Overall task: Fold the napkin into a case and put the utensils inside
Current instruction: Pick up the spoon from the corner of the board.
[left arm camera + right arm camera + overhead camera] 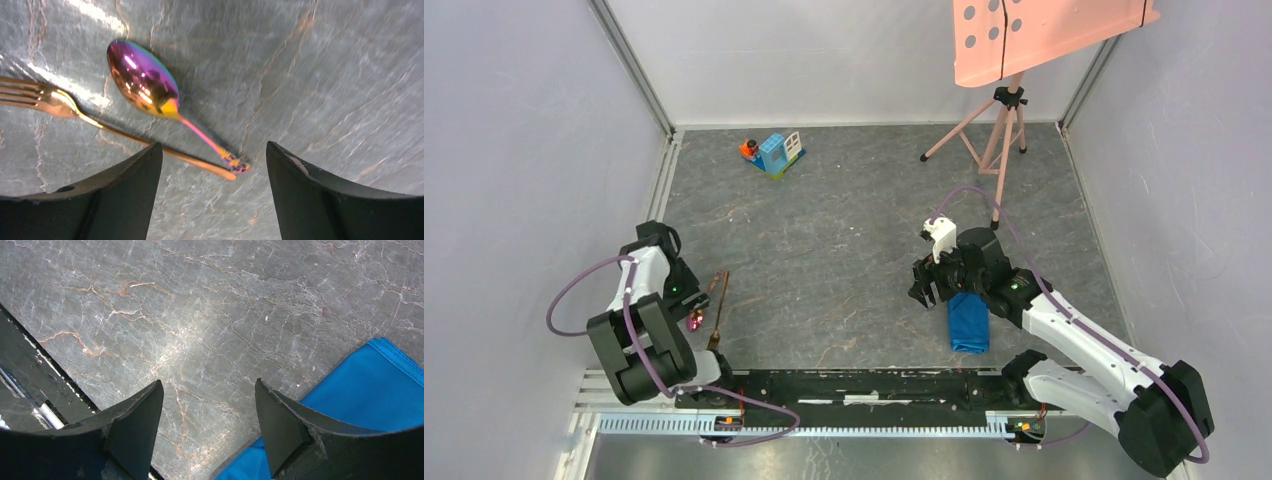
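The iridescent spoon [142,80] and the golden-copper fork [47,96] lie side by side on the grey stone table. Their handle ends meet just ahead of my left gripper [214,146], which hovers low over them. It is open, its fingers [135,175] either side of the handle tips and gripping nothing. From above, the fork [719,300] and spoon [694,322] lie just beside the left gripper [692,305]. The blue napkin [969,322] lies folded into a narrow oblong under the right arm. My right gripper [927,285] is open and empty just left of the napkin [370,385].
A small blue-and-white toy block house [774,153] stands at the back. A pink tripod [999,140] carrying a pink perforated board stands at the back right. A black rail [864,385] runs along the near edge, and white walls close in both sides.
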